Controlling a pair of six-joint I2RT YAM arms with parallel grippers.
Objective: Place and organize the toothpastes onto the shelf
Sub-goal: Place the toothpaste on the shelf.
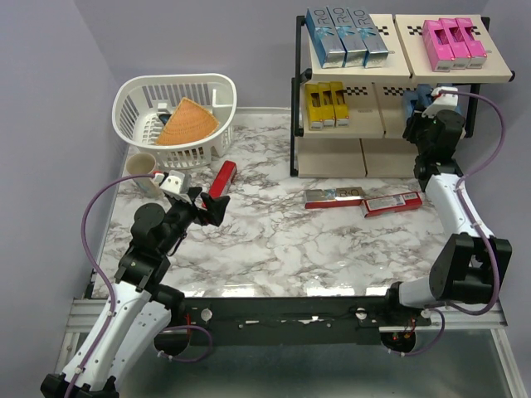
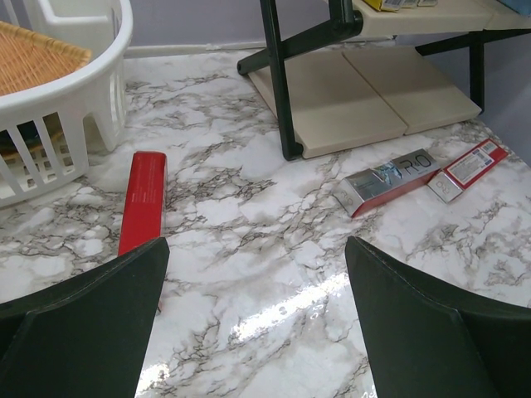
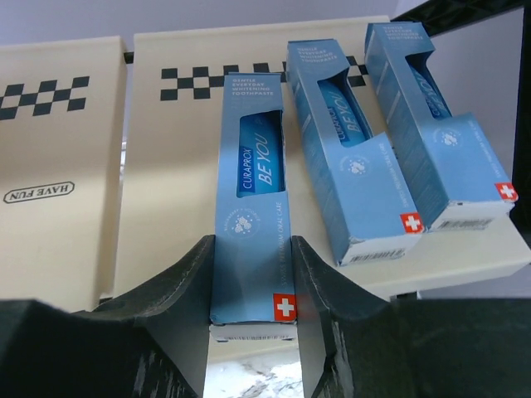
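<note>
Marble tabletop point(image 1: 274, 240), grey-purple walls, shelf point(image 1: 328, 157) at the far right corner. The right gripper point(image 3: 253, 257) is clamped on a light blue carton point(image 3: 253, 191), pinching it near its front end over the middle tier, beside two blue cartons point(image 3: 348, 166) lying there. Can't tell if it's resting on the panel.

Risks:
- The grip is at one end, so on release it may swing skew into its neighbour.
- The front end looks past the panel lip, so it could tip off.

The left gripper point(image 2: 257, 249) is spread wide and empty, high over the table toward the left edge. A red carton point(image 2: 143, 199) lies ahead by the white basket point(image 1: 137, 91). An off-axis approach could shove it against the basket instead of grabbing it.

A silver carton point(image 2: 390, 178) and a red-and-white carton point(image 2: 469, 166) lie loose right of centre.
</note>
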